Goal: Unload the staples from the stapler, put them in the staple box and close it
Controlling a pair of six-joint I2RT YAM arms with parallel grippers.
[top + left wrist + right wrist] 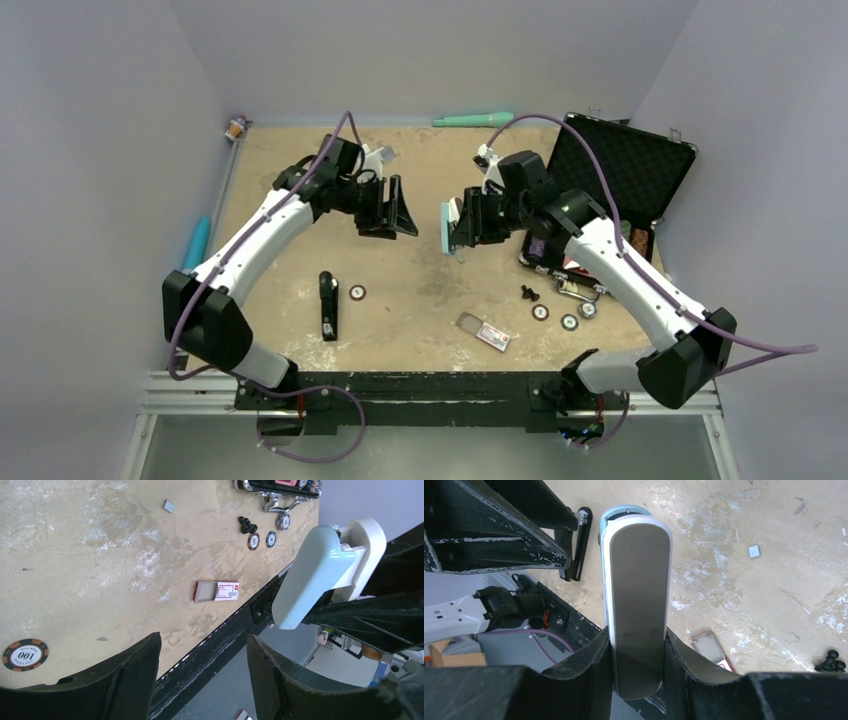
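Observation:
My right gripper (468,222) is shut on the stapler (449,228), a pale blue and white one, and holds it in the air above the table's middle. In the right wrist view the stapler (636,580) stands upright between the fingers, its grey flat side towards the camera. My left gripper (398,222) hangs open just left of it with nothing between its fingers (135,675); the stapler's blue end (310,575) shows to their right. A tiny silvery-grey bit of staples (169,506) lies on the table (754,551).
A small red-and-white box (484,332) with its grey tray slid out lies near the front edge. A black bar (328,305) and a poker chip (357,292) lie front left. More chips (569,322), a black screw piece (529,293) and an open black case (610,170) are on the right.

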